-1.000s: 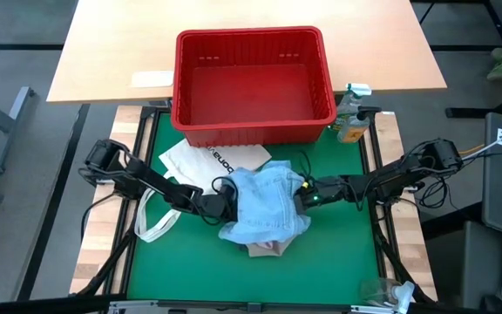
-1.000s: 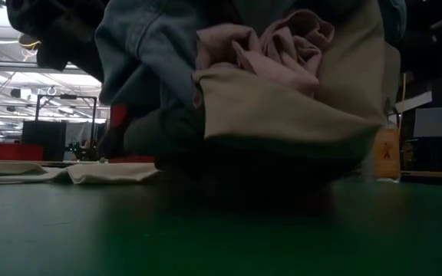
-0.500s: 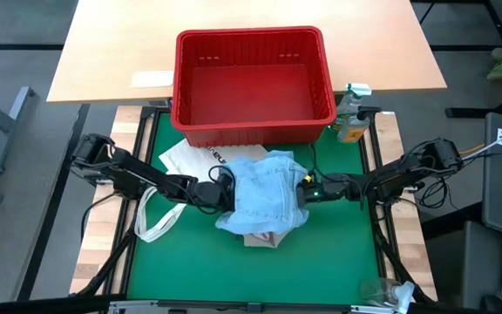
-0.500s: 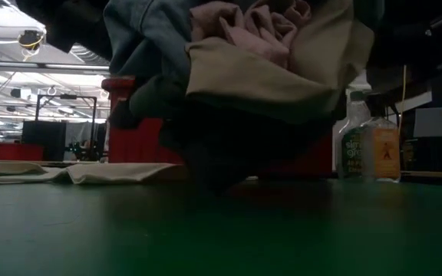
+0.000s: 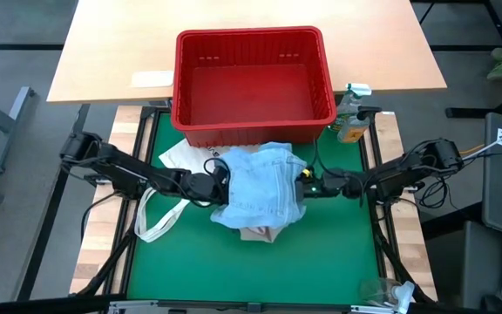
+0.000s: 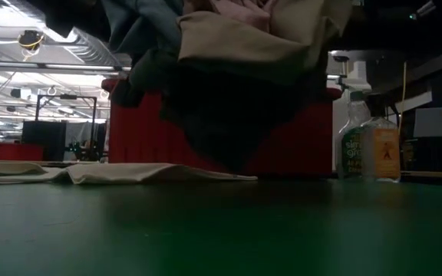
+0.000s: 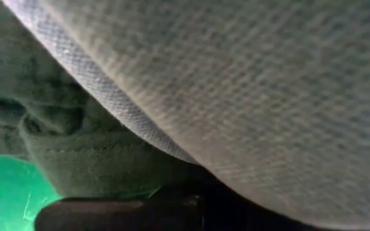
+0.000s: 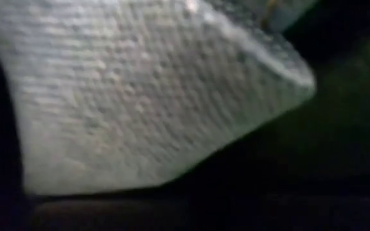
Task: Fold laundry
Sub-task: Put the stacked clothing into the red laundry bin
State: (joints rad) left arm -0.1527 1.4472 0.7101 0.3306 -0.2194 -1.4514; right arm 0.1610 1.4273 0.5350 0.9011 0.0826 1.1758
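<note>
The laundry hangs as one bundle above the green mat, between my two grippers. Light blue denim jeans point(image 5: 261, 183) lie on top. From below, beige trousers point(image 6: 259, 46), a mottled pink top point(image 6: 232, 8) and a dark green top point(image 6: 229, 123) show in the low view. My left gripper point(image 5: 218, 185) is at the bundle's left side and my right gripper point(image 5: 301, 185) at its right side. Both are buried in cloth. The bundle's lowest fold hangs clear of the mat. My left gripper comes at the bundle's left edge point(image 5: 225, 187) slanting down from the table's left. Denim point(image 7: 236, 83) and dark green cloth point(image 7: 95, 160) lie over its fingers point(image 7: 121, 208) and hide the place of contact. The bundle hangs clear of the mat. My right gripper meets the bundle's right edge point(image 5: 296, 185) level, from the table's right. Denim point(image 8: 140, 96) fills its wrist view and hides the fingers, so how many layers it has cannot be told. The bundle sags between the two grippers.
A red plastic basket point(image 5: 253, 83) stands just behind the bundle at the far edge. A white tote bag point(image 5: 174, 166) lies flat on the mat at the left, under the left arm. A spray bottle point(image 5: 352, 113) stands at the far right corner. The near half of the mat point(image 5: 251, 270) is bare.
Both grippers have risen and gone toward the far edge and the basket, carrying the bundle. Its underside was on the mat a second ago and now hangs clear. The left arm has swung back toward the table's left.
</note>
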